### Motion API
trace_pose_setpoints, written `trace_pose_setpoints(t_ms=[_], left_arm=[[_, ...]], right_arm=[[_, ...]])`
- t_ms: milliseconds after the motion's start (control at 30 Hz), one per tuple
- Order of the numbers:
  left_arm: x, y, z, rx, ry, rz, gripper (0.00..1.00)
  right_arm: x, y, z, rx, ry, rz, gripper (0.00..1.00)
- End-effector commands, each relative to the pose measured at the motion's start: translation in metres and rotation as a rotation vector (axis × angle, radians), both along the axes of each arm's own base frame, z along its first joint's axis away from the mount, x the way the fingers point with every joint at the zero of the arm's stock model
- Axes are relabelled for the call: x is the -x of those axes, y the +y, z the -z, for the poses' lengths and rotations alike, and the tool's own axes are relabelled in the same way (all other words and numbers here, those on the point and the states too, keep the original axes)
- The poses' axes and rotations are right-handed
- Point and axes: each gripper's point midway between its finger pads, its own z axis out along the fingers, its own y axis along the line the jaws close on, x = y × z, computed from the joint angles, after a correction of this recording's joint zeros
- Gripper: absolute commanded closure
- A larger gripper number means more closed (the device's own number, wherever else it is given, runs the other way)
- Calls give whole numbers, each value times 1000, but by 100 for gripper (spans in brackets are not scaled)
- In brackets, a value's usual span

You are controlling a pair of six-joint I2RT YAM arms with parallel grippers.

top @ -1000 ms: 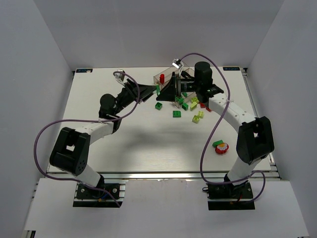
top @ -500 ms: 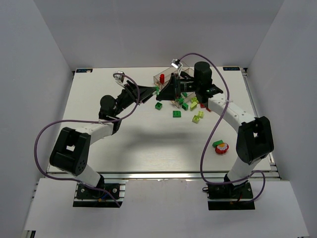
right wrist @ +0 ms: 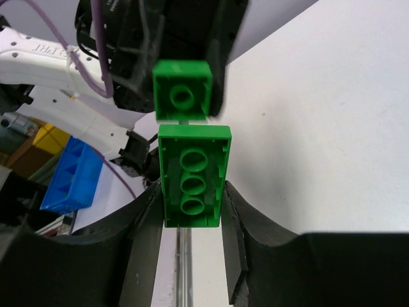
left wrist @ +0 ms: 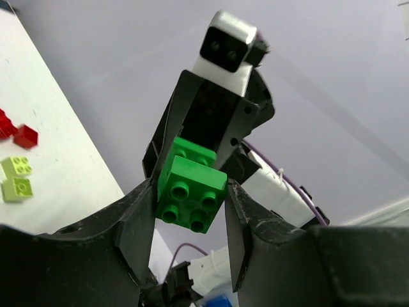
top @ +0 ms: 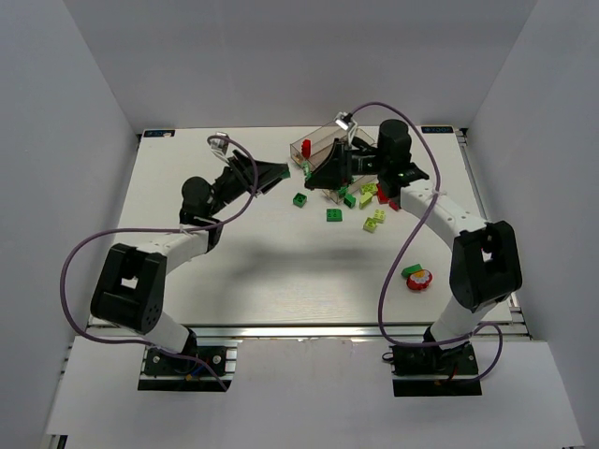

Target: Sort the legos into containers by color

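Pinching a small square green plastic brick (left wrist: 192, 197), my left gripper (left wrist: 190, 188) has its two black fingers pressed on the brick's sides, with the bumps facing the wrist camera. My right gripper (right wrist: 190, 185) points straight back at it. It is squeezed onto a long green plastic brick (right wrist: 193, 173), and I see that brick's hollow underside.

From the right wrist, the two bricks sit end to end with only a thin gap between them. They look apart, not stuck, but from the left wrist they overlap and I cannot be sure. Both bricks are up in the air, not on the white table (top: 262, 253).

From above, the two grippers meet at about 12 o'clock on the table, just in front of the clear plastic tray (top: 314, 138). One red brick (top: 306, 147) stands in the tray, but I cannot tell which lane it is in. A pile of loose bricks (top: 370, 196) in green, lime and red lies at about 1 o'clock. A red round thing (top: 420, 280) rests at 4 o'clock, with a green piece touching it.

I think I am in the middle of the green step, with a green brick in each gripper and lots left to sort. Next I should lift each brick toward 12 o'clock over a lane with no red and let go there. The arms are very close, so I would move one at a time.
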Motion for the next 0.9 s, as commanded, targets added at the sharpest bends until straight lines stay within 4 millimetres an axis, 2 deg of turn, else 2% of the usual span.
trace_pose_setpoints(t_ms=[0, 200, 233, 267, 300, 333, 367, 400, 433, 467, 500, 533, 567, 600, 667, 800, 867], left_arm=[[8, 16, -26, 14, -81, -26, 100], [5, 25, -19, -6, -65, -48, 100], [5, 26, -19, -16, -63, -52, 100], [5, 26, -17, -41, -80, -62, 100], [1, 26, -6, -78, -29, -69, 100], [0, 27, -10, -103, -40, -81, 100], [-5, 26, 10, -189, 8, -97, 100], [-6, 28, 16, -232, 17, -112, 100], [-7, 30, 21, -275, 25, -124, 100], [-7, 33, 26, -335, 28, -147, 100], [-6, 35, 27, -351, 28, -157, 100], [-5, 36, 29, -369, 30, -164, 100], [-2, 40, 31, -395, 33, -183, 100], [0, 42, 31, -402, 33, -192, 100], [6, 47, 33, -414, 39, -214, 100], [14, 54, 39, -431, 51, -245, 100], [18, 56, 44, -443, 63, -250, 100]], right_arm=[[-4, -21, -28, -48, -97, 34, 100], [-20, -35, -19, -12, -87, 86, 100], [-33, -37, -13, 16, -174, 132, 100], [-45, -38, -23, 43, -249, 168, 100], [-51, -42, 2, 140, -192, 198, 100], [-76, -51, 12, 236, -325, 288, 100], [-91, -56, 5, 286, -406, 332, 100], [-101, -65, 28, 390, -396, 352, 100], [-122, -79, 37, 496, -457, 433, 100], [-136, -87, 37, 559, -561, 448, 100], [-146, -95, 52, 628, -579, 462, 100], [-160, -109, 58, 706, -618, 518, 100], [-169, -115, 60, 748, -674, 533, 100], [-174, -121, 72, 788, -687, 544, 100], [-187, -131, 78, 842, -732, 588, 100], [-204, -138, 106, 924, -764, 581, 100], [-210, -138, 111, 933, -781, 579, 100]])
